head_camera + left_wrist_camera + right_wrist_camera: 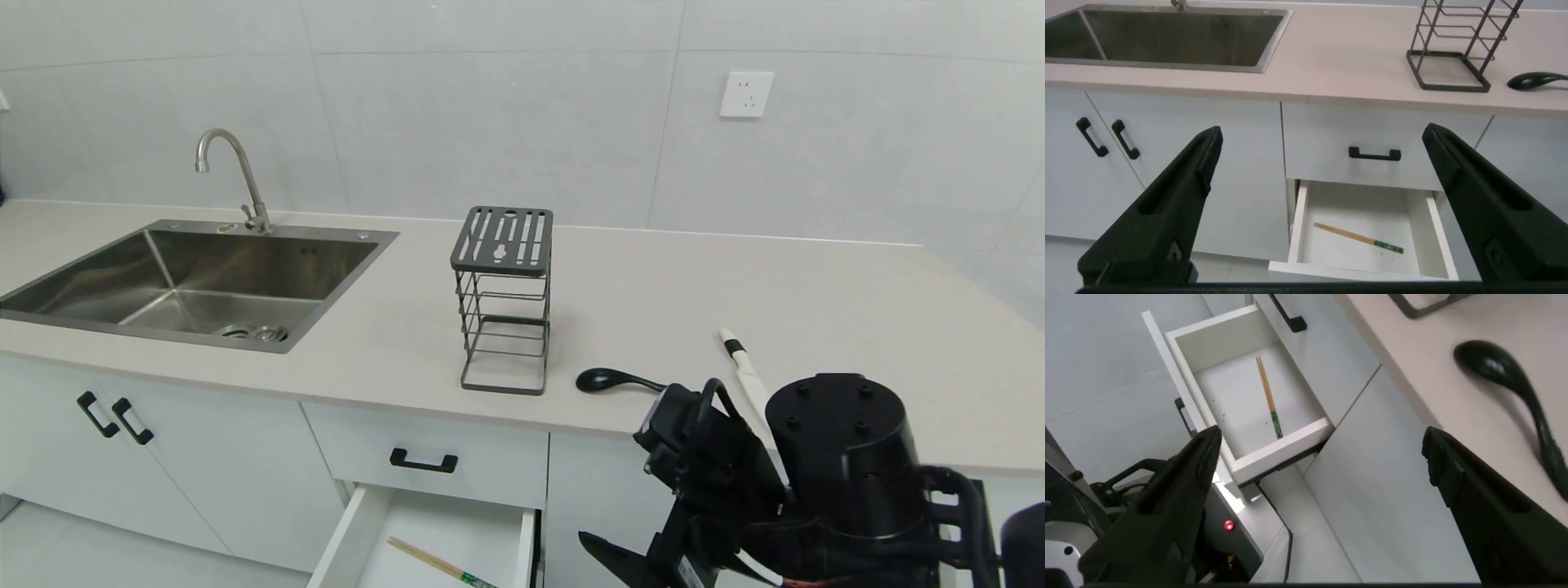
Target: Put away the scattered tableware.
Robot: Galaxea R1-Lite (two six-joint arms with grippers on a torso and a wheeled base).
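Note:
A black spoon [608, 380] lies on the counter near its front edge, right of the wire rack; it also shows as the spoon [1535, 80] and the spoon [1507, 376]. A white utensil with a black band [744, 367] lies just right of it. Below the counter a white drawer [347, 531] stands pulled out, with a pair of chopsticks [441, 563] lying in it. My left gripper [1321, 135] is open in front of the cabinets, facing the drawer [1290, 220] and the chopsticks [1360, 238]. My right gripper [1323, 441] is open and holds nothing, below the counter edge near the spoon.
A dark wire rack [504, 302] with a slotted top stands mid-counter. A steel sink [196, 278] with a faucet [237, 175] takes up the left. A shut drawer with a black handle [423, 463] sits above the open one. Cabinet doors [114, 416] are at the left.

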